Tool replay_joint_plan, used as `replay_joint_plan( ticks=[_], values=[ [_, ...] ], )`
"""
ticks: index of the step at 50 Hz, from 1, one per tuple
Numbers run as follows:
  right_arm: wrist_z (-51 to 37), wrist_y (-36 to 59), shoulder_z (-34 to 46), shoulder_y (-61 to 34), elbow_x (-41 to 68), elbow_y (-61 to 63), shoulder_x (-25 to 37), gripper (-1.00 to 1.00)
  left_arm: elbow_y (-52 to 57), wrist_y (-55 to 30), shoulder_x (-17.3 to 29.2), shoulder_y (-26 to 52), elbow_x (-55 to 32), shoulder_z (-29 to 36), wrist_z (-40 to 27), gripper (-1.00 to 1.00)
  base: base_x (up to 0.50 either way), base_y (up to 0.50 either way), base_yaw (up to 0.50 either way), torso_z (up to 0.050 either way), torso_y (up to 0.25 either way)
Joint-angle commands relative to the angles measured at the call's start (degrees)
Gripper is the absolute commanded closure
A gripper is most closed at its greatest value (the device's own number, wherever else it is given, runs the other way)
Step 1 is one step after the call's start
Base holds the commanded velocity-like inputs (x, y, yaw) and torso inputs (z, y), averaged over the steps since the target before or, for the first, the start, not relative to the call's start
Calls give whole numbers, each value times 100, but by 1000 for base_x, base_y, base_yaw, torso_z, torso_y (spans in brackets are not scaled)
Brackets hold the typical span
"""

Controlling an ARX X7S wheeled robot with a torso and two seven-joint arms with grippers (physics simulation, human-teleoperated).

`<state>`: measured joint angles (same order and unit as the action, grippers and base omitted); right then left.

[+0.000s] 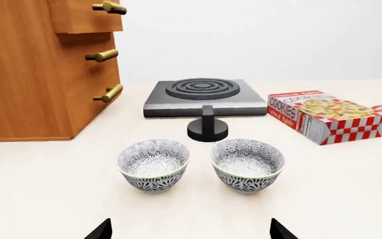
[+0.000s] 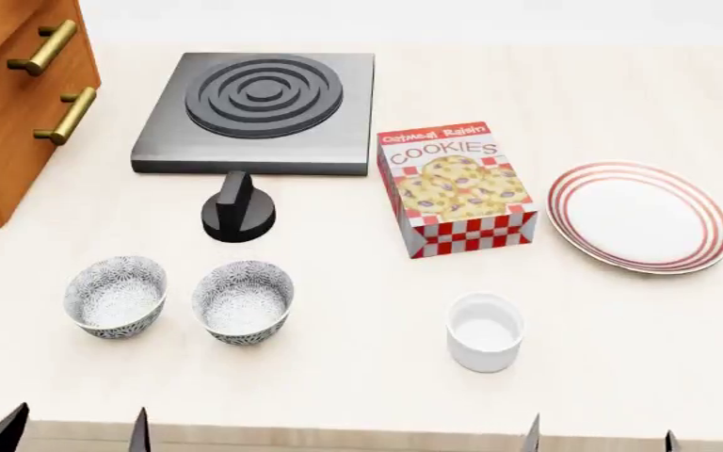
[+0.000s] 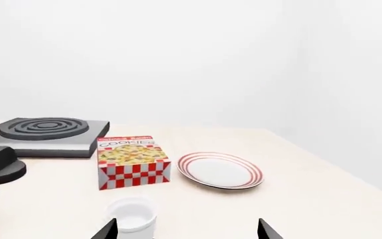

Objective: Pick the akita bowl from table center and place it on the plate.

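Note:
Two alike speckled grey-black bowls stand side by side near the table's front. The akita bowl [image 2: 244,301] [image 1: 247,164] is the one nearer the table's middle; its twin [image 2: 116,296] [image 1: 153,164] is to its left. The red-ringed white plate [image 2: 638,217] [image 3: 220,170] lies at the far right and holds nothing. My left gripper [image 1: 191,231] [image 2: 75,433] is open at the front edge, short of both bowls. At the front right, my right gripper [image 3: 187,230] [image 2: 601,438] is open too, holding nothing.
A plain white cup [image 2: 485,331] [image 3: 133,216] stands between the bowls and the plate. A cookie box [image 2: 456,188] lies left of the plate. Behind the bowls are a black knob [image 2: 238,209] and a stove plate [image 2: 261,111]. A wooden drawer cabinet [image 2: 10,94] fills the back left.

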<state>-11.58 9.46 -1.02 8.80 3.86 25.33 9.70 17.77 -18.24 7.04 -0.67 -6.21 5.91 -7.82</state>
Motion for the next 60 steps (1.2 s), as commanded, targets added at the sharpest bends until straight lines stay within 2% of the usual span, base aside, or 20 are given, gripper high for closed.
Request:
replay_joint_plan(
  ticks=[1, 7, 9, 12, 20, 24, 31, 36, 49, 60],
  values=[
    [-82, 388, -863, 484, 365, 1243, 68, -100, 777, -670, -47, 482, -397, -468, -26, -100, 0, 0, 0, 0, 0],
    [-177, 0, -1170, 727, 489, 1558, 23, -100, 937, -1099, -88, 920, -621, -639, -202, -100, 0, 0, 0, 0, 0],
    [-197, -58, -1217, 756, 512, 1560, 21, -100, 922, -964, -59, 839, -606, -634, -190, -100, 0, 0, 0, 0, 0],
    [-205, -180, -1351, 850, 591, 1572, 31, -100, 1037, -1234, -150, 934, -1097, -1128, -302, -100, 0, 0, 0, 0, 0],
    [-220, -580, -1448, 986, 638, 1401, -19, -100, 846, -1116, -96, 1063, -1319, -1571, -439, -100, 321, 0, 0, 0, 0],
    [-253, -732, -1428, 995, 617, 1277, -63, -100, 735, -994, -66, 1043, -1264, -1510, -440, -100, 500, 0, 0, 0, 0],
    [-365, -560, -1458, 1020, 653, 1323, -51, -100, 745, -1367, 37, 1142, -1377, -1504, -561, -100, 286, 0, 0, 0, 0],
    [-379, -600, -1536, 1086, 818, 1397, -35, -100, 719, -1613, -32, 1247, -1822, -1799, -597, -100, 0, 0, 0, 0, 0],
    [-495, -443, -1506, 1065, 816, 1391, 29, -100, 757, -1342, 68, 1181, -1754, -1641, -555, -100, 482, 0, 0, 0, 0],
    [-541, -490, -1542, 1091, 907, 1403, 67, -100, 686, -1688, 114, 1340, -1810, -1617, -805, -100, 0, 0, 0, 0, 0]
  ],
)
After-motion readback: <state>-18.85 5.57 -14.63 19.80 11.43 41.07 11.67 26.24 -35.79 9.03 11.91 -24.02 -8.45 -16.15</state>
